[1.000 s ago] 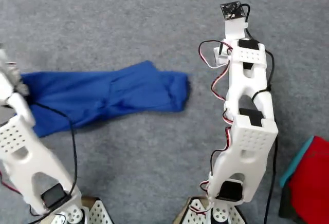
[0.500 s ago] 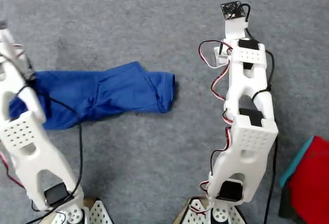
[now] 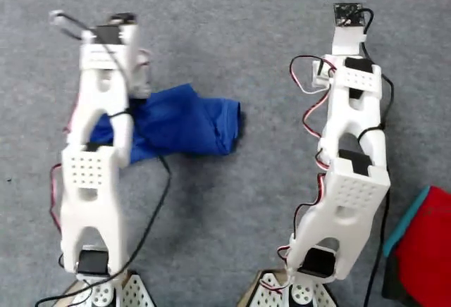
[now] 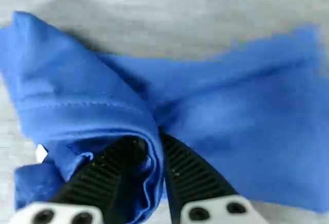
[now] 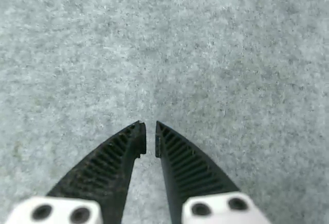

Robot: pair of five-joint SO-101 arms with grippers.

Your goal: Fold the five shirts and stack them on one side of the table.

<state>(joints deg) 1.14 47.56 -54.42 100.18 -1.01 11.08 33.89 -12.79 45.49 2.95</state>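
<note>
So left claw (image 4: 154,144), clamped on the shirt (image 3: 190,120), now hauls one end over the rest, fold started; right claw (image 5: 150,139) sits closed, empty.

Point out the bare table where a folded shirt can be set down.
Free: the grey table between the left arm and right arm, on the near side of the blue shirt; the far strip beyond the shirt; the patch right of the right arm, behind the red cloth. Crowded: under the left arm, where the shirt bunches.
</note>
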